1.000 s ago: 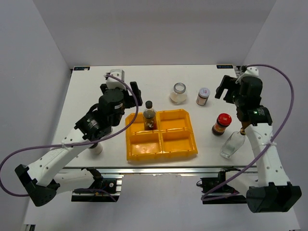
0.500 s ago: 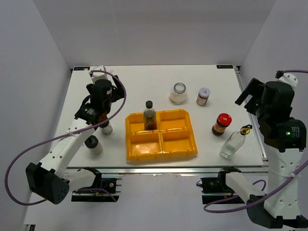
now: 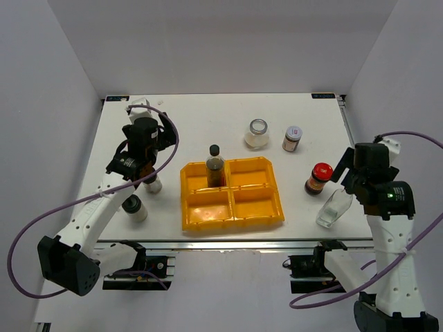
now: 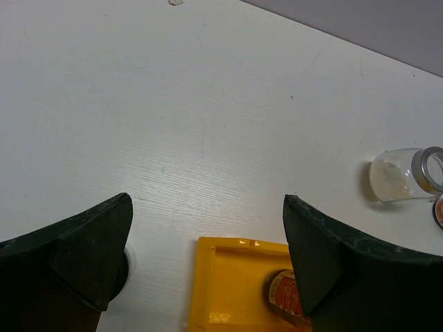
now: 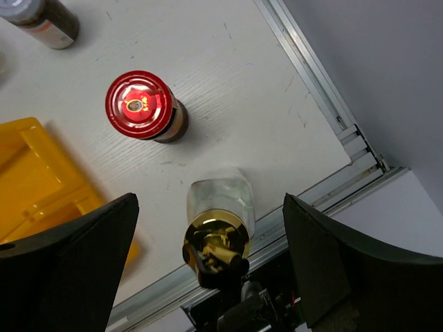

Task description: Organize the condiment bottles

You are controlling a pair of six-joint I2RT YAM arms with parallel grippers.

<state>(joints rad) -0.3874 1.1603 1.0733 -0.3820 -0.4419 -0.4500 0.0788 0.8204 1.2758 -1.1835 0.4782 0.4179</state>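
Observation:
The tall dark black-capped bottle (image 3: pixel 215 167) stands in the far-left compartment of the yellow tray (image 3: pixel 257 206). Two black-lidded shakers (image 3: pixel 154 184) (image 3: pixel 134 207) stand left of the tray. The wide clear jar (image 3: pixel 257 133) and the silver-lidded bottle (image 3: pixel 293 138) stand behind it. The red-lidded jar (image 3: pixel 319 178) and the clear gold-topped bottle (image 3: pixel 334 207) stand to its right. My left gripper (image 3: pixel 147 158) is open and empty above the table beside the far shaker. My right gripper (image 5: pixel 208 207) is open, above the gold-topped bottle (image 5: pixel 216 235), with the red-lidded jar (image 5: pixel 138 104) beyond it.
The table's right edge rail (image 5: pixel 325 104) and near edge run close to the gold-topped bottle. In the left wrist view the tray's corner (image 4: pixel 228 277), the dark bottle (image 4: pixel 285 294) and the wide jar (image 4: pixel 401 176) show between and beyond my fingers.
My left arm has drawn back left from the tray toward the shakers. My right arm has swung from the table's far right toward the near right, over the gold-topped bottle.

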